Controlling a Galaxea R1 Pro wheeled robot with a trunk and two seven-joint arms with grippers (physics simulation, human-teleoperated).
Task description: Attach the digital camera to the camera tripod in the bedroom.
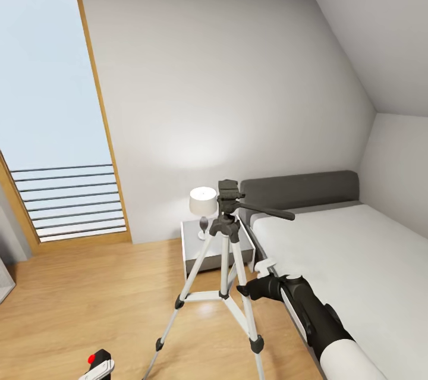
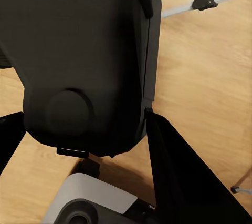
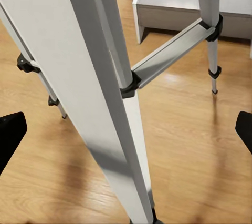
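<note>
Left pincer (image 2: 84, 129): pinching the camera (image 1: 98, 365). Right pincer (image 3: 126, 129): spread wide, tripod (image 1: 224, 249) leg just ahead between its fingertips; nightstand (image 3: 178, 3) beyond.

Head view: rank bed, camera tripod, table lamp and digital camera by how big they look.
1. Bed
2. Camera tripod, though it stands nearer the lens, so its lead over the table lamp is partly nearness
3. Table lamp
4. Digital camera, cut off by the frame edge

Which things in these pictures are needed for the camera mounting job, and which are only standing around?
Needed:
digital camera, in the left gripper
camera tripod
right gripper, open beside a tripod leg

Only standing around:
bed
nightstand
table lamp
window
</note>
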